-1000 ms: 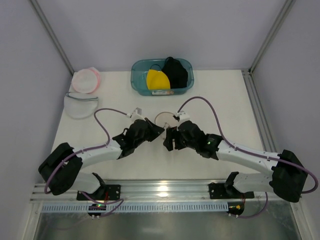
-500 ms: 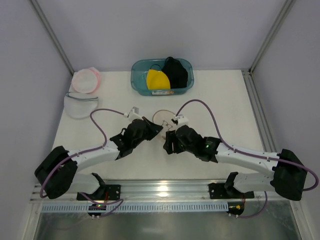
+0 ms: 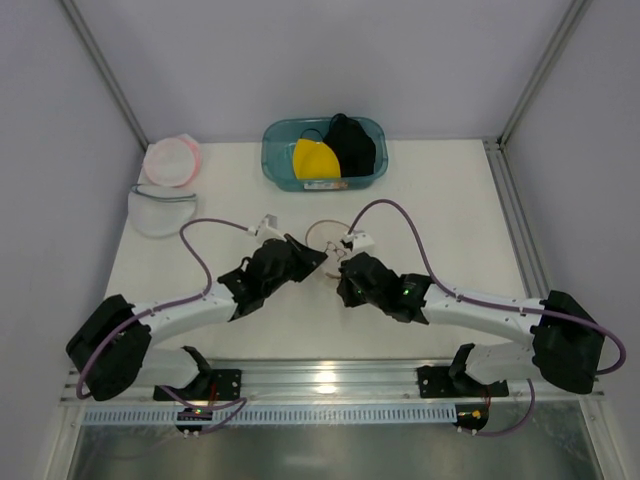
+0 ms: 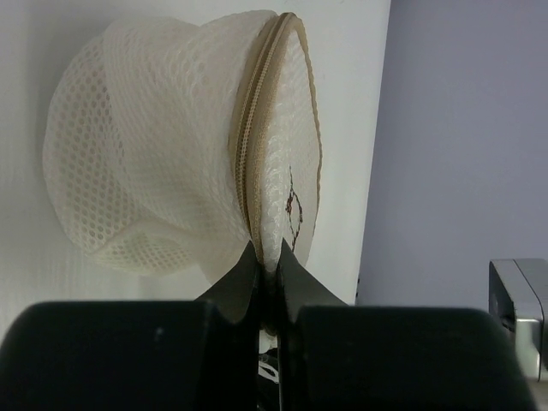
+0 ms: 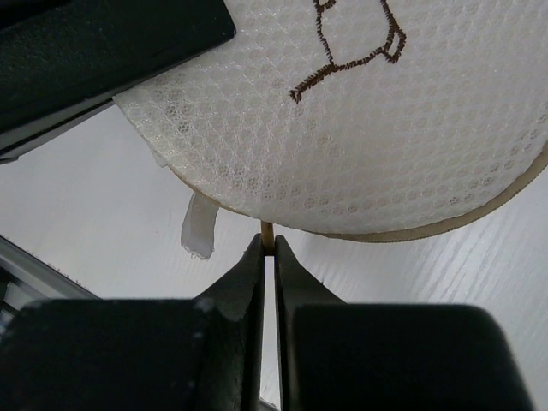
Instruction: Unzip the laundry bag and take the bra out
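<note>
The laundry bag (image 3: 326, 238), a round cream mesh pouch with a tan zipper rim, is held between my two grippers at the table's middle. In the left wrist view the laundry bag (image 4: 171, 145) stands on edge and my left gripper (image 4: 269, 257) is shut on its rim beside the zipper (image 4: 253, 145). In the right wrist view my right gripper (image 5: 267, 248) is shut on the small tan zipper pull (image 5: 267, 229) under the bag's face (image 5: 368, 111), which carries a dark embroidered mark. The bra is hidden; none shows outside the bag.
A teal bin (image 3: 276, 168) at the back holds a yellow cup-shaped garment (image 3: 314, 160) and a black one (image 3: 352, 142). A white-and-pink pouch (image 3: 171, 160) and a translucent grey-rimmed pouch (image 3: 161, 210) lie at the far left. A white tag (image 5: 199, 227) hangs from the bag.
My right gripper has shifted a little left and back toward the bag's edge. My left gripper has hardly moved. The bag stays held between them.
</note>
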Motion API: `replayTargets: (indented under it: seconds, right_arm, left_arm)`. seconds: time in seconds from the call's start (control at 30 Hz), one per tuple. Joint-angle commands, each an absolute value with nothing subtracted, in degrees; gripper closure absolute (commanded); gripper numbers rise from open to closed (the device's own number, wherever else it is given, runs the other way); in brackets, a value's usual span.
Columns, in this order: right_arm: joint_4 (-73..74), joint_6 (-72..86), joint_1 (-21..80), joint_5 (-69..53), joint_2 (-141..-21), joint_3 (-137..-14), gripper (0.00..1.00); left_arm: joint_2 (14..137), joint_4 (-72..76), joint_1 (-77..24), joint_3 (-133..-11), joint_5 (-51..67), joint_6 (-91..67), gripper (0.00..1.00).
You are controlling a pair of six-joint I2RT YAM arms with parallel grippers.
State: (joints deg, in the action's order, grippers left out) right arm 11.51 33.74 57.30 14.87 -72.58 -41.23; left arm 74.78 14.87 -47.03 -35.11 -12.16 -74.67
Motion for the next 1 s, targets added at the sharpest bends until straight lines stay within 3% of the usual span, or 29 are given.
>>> replayTargets:
  seconds: [0.0, 0.3, 0.5, 0.83, 0.97]
  right_arm:
    - [10.28, 33.93, 57.48, 18.54, -71.19, -41.05, 0.96]
    - [15.11, 34.36, 57.48, 19.77, -68.03, -39.29, 0.96]
    - [24.42, 36.21, 57.48, 26.71, -68.64, -41.92, 0.96]
    - [31.12, 36.83, 57.22, 33.93, -67.85, -42.45, 0.96]
    - [29.45, 35.6, 57.13, 32.7, -67.85, -41.84, 0.96]
  left_arm:
    - [71.28, 15.47, -47.11, -34.37, -12.04, -75.23, 1.0]
    - [70.14, 12.04, -46.85, -33.84, -12.66, -72.6, 1.0]
    - [71.01, 5.29, -45.27, -37.17, -8.89, -64.11, 1.0]
    - [75.93, -2.54, -33.06, -42.79, 13.16, -42.92, 1.0]
    - [85.23, -5.7, -31.2, -53.66, 26.68, -35.78, 1.0]
